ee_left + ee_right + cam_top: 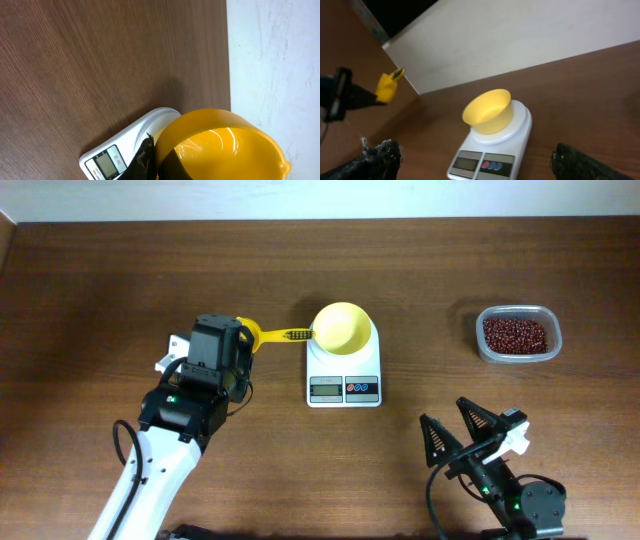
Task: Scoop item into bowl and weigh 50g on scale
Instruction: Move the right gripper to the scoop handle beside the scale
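The pale yellow bowl [343, 328] stands empty on the white scale [343, 388], at mid table. The beans [516, 333] lie in a clear tub at the far right. My left gripper [240, 340] is shut on the rim of a yellow handled scoop [270, 336], just left of the bowl, with the handle pointing at it. In the left wrist view the scoop [225, 150] looks empty, the gripper [155, 160] pinches its wall, and the scale [107, 162] lies behind. My right gripper [465, 430] is open and empty, in front of the scale. The right wrist view shows that gripper [480, 165], the bowl [487, 110], the scale [520, 122] and the scoop [386, 86].
The clear tub [549, 340] sits near the table's right edge. A white wall [520, 35] borders the table's far edge. Bare wood lies between the scale and the tub.
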`<state>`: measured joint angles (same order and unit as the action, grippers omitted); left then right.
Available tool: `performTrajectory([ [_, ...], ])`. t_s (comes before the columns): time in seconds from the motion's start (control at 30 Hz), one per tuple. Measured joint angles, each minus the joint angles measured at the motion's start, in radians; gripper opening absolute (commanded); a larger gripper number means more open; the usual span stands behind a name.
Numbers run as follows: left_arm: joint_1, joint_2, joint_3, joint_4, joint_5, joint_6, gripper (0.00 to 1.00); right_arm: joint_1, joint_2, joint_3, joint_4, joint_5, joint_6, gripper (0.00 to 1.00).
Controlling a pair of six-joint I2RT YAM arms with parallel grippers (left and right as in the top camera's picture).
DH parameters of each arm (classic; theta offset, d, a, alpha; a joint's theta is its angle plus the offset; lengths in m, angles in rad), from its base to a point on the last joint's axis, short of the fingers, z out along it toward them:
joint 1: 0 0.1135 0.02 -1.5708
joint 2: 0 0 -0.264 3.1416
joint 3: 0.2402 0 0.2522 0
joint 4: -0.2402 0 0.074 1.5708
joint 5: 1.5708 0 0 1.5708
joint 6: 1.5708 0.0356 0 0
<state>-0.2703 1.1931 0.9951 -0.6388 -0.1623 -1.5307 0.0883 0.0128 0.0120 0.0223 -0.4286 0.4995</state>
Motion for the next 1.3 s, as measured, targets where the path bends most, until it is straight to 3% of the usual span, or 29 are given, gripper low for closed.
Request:
performTrajectory([
  [0.4, -0.022, 0.000, 0.000, -0.076, 0.031, 0.020, 0.00, 0.000, 0.065, 0.021, 0.067, 0.040, 0.114, 0.99],
  [0.53, -0.072, 0.000, 0.000, -0.079, 0.047, 0.057, 0.00, 0.000, 0.240, 0.132, 0.066, -0.026, 0.130, 0.99],
  [0.77, -0.083, 0.000, 0.001, -0.079, 0.054, 0.138, 0.00, 0.001, 0.848, 0.475, 0.069, -0.370, 0.132, 0.99],
  [0.9, -0.083, 0.000, 0.002, -0.080, 0.058, 0.156, 0.00, 0.001, 1.090, 0.553, 0.077, -0.571, 0.133, 0.99],
  [0.97, -0.083, 0.000, 0.002, -0.085, 0.061, 0.159, 0.00, 0.001, 1.211, 0.555, 0.172, -0.610, 0.140, 0.99],
  [1.1, -0.083, 0.000, 0.002, -0.087, 0.074, 0.154, 0.00, 0.072, 1.305, 0.555, 0.394, -0.644, 0.137, 0.99],
  [1.17, -0.083, 0.006, 0.002, -0.089, 0.100, 0.137, 0.00, 0.180, 1.312, 0.557, 0.467, -0.611, 0.118, 0.99],
  [1.3, -0.083, 0.076, 0.002, -0.088, 0.177, 0.124, 0.00, 0.343, 1.314, 0.557, 0.528, -0.472, 0.042, 0.80],
])
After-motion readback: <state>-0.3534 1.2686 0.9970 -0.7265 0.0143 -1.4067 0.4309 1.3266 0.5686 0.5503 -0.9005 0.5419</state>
